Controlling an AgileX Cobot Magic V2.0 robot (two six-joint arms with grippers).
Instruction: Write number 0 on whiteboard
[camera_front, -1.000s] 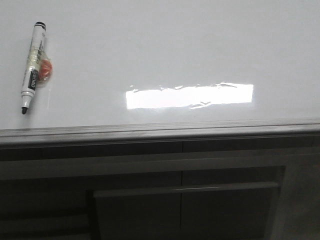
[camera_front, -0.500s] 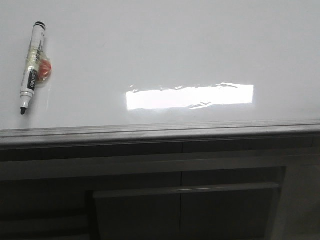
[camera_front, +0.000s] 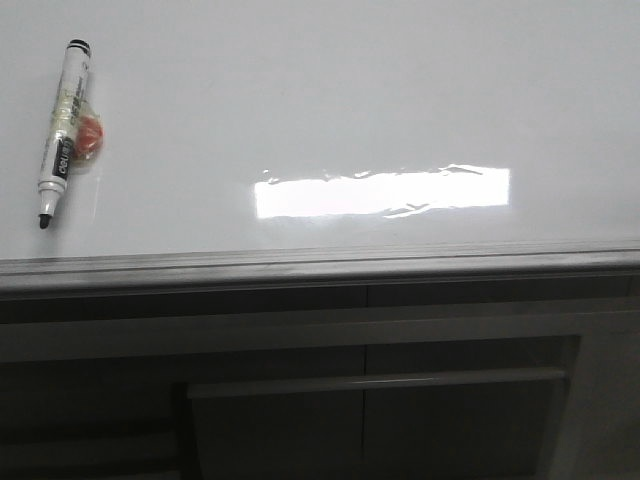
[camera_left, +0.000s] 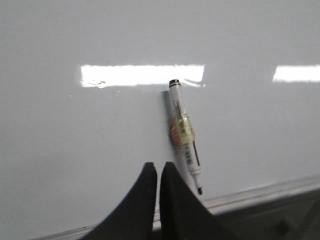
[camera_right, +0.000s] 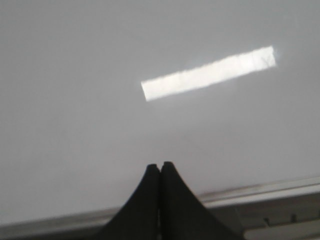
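The whiteboard (camera_front: 330, 90) fills the upper part of the front view and is blank; no number 0 shows on it. A white marker (camera_front: 62, 130) with a black tip and an orange-and-clear tape wrap lies on the board at the left, tip toward the grey edge rail (camera_front: 320, 262). It also shows in the left wrist view (camera_left: 184, 134). My left gripper (camera_left: 158, 166) is shut and empty, just beside the marker's lower half. My right gripper (camera_right: 160, 165) is shut and empty over bare whiteboard (camera_right: 75, 125). Neither gripper shows in the front view.
A bright rectangular light glare (camera_front: 380, 192) lies on the board's middle. Dark cabinet panels (camera_front: 370, 400) stand below the rail. The rail also shows in the left wrist view (camera_left: 260, 192) and the right wrist view (camera_right: 260, 192).
The marker sits very slightly further left and higher in the front view than a second ago; nothing else differs.
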